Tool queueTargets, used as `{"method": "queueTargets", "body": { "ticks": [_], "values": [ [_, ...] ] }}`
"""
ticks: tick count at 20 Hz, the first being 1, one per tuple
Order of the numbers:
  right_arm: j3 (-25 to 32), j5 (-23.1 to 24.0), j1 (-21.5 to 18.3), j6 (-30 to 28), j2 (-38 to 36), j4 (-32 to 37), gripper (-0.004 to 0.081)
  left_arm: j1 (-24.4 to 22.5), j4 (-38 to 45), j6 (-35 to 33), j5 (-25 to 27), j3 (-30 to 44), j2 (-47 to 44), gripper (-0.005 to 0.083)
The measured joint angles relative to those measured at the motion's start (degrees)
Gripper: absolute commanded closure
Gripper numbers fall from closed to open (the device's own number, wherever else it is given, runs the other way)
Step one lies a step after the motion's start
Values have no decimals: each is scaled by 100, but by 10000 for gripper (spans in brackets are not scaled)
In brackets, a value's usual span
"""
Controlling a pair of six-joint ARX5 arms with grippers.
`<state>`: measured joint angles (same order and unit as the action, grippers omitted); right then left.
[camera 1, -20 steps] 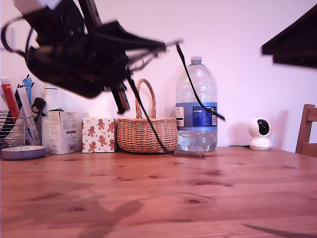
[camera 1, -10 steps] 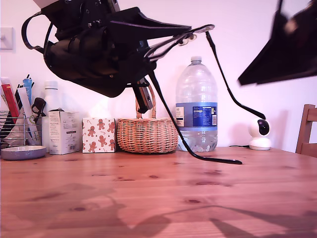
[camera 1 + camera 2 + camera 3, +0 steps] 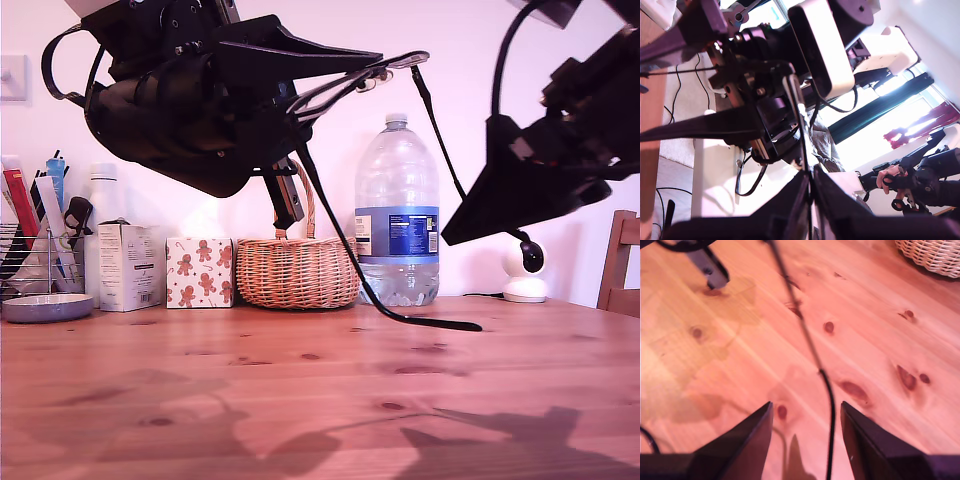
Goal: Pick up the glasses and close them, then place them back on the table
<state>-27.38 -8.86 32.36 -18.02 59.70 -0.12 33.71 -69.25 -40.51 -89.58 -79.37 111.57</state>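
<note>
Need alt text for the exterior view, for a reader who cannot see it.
A black gripper holds wire-frame glasses above a pine table, their long arms hanging open. Another gripper approaches from the exterior view's right; a wicker basket and water bottle stand behind.

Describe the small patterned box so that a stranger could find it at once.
At the back of the table, against the wall, stands a wicker basket. The patterned box is next to it on the exterior view's left, before a white carton. Only it is printed with gingerbread men.
</note>
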Motion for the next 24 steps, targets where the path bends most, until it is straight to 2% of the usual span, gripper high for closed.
{"method": "queueTargets", "body": {
  "ticks": [6,10,14,17,20,24],
  "values": [
    [-4,-916,37,7,22,-37,385,0,17,0,-4,0,0,795],
    [-4,-1578,369,22,22,-50,384,0,48,0,-2,0,0,795],
    [-4,-2492,675,337,22,-140,384,0,52,0,-2,0,0,795],
    [-4,-3005,861,560,20,-245,384,-2,92,0,0,0,0,795],
    [-7,-2951,940,643,20,-592,383,-13,92,0,0,0,0,795],
    [-7,-1805,957,457,20,-997,373,-55,94,85,0,0,0,795]
  ]
}}
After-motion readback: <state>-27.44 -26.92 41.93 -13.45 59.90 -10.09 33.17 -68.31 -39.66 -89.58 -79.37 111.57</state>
